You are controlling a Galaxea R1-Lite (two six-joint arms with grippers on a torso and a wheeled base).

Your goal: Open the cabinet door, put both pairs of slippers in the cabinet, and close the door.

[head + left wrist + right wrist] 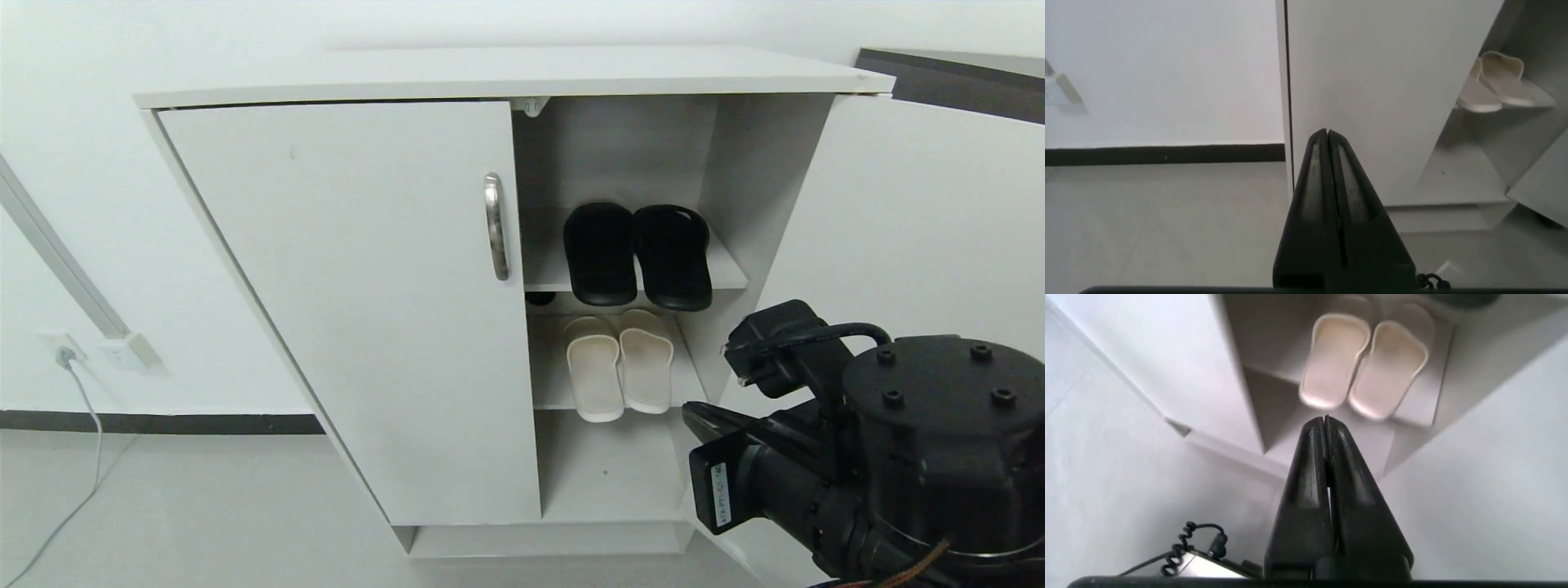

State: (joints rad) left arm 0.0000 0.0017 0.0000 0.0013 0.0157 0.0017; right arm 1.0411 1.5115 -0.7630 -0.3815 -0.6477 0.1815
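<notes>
The white cabinet (506,77) stands with its right door (914,229) swung open and its left door (351,302) closed. A black pair of slippers (637,255) lies on the upper shelf. A cream pair of slippers (618,366) (1365,361) (1493,80) lies on the middle shelf. My right gripper (694,416) (1327,425) is shut and empty, hovering in front of the open compartment, just outside and below the cream pair. My left gripper (1327,137) is shut and empty, held low in front of the closed left door.
The left door carries a metal handle (495,227). The bottom shelf (604,465) is bare. A wall socket with a grey cable (82,384) sits left of the cabinet. Grey floor (163,514) spreads in front.
</notes>
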